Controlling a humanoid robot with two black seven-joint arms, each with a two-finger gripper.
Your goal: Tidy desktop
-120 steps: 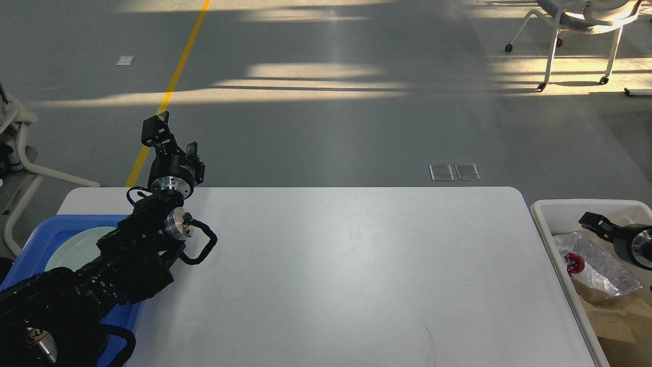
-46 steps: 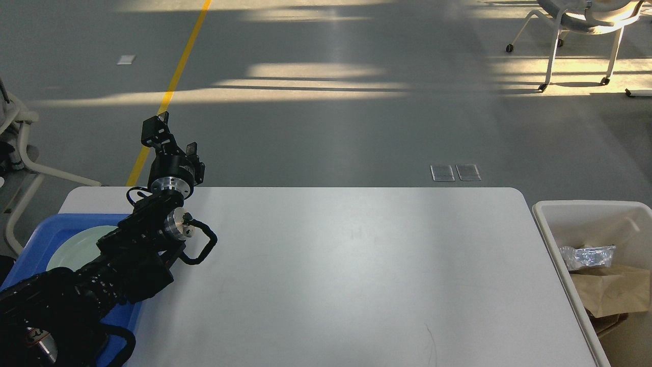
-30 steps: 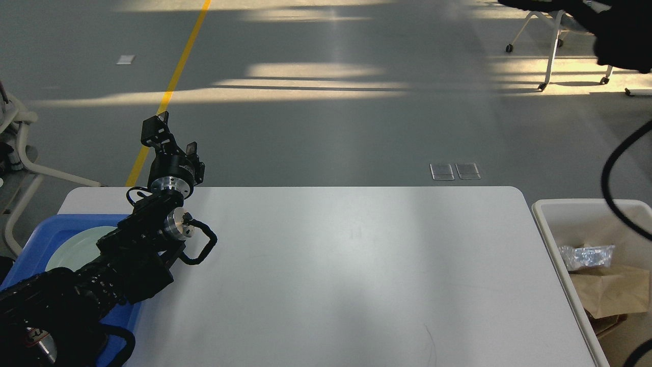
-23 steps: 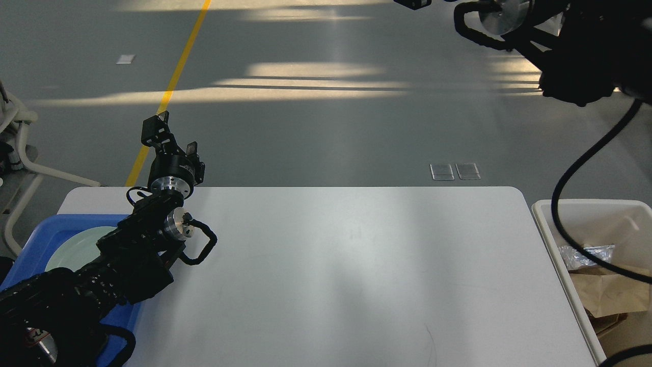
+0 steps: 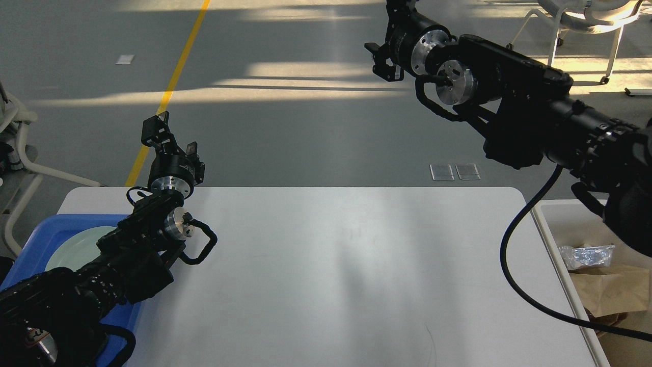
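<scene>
From my head view, the desktop [image 5: 326,275] fills the lower middle of the frame, white and matte, its far edge running across the centre.

My left gripper [image 5: 168,133] stands raised at the left, above the desktop's far left corner, its two fingers spread apart with nothing between them. That arm runs down to the lower left corner of the frame, crossing a blue tray [image 5: 38,239] that sits on the desktop's left end; a pale green plate [image 5: 76,247] lies in it, partly hidden by the arm.

My right gripper [image 5: 389,46] is at the top of the frame, right of centre, over the floor beyond the table. It is cut by the frame edge, but its fingers are visibly spread apart with nothing between them.

At the lower right, just beside the desktop, a white bin [image 5: 560,214] holds crumpled clear plastic [image 5: 586,255] and brown paper [image 5: 614,293].
</scene>
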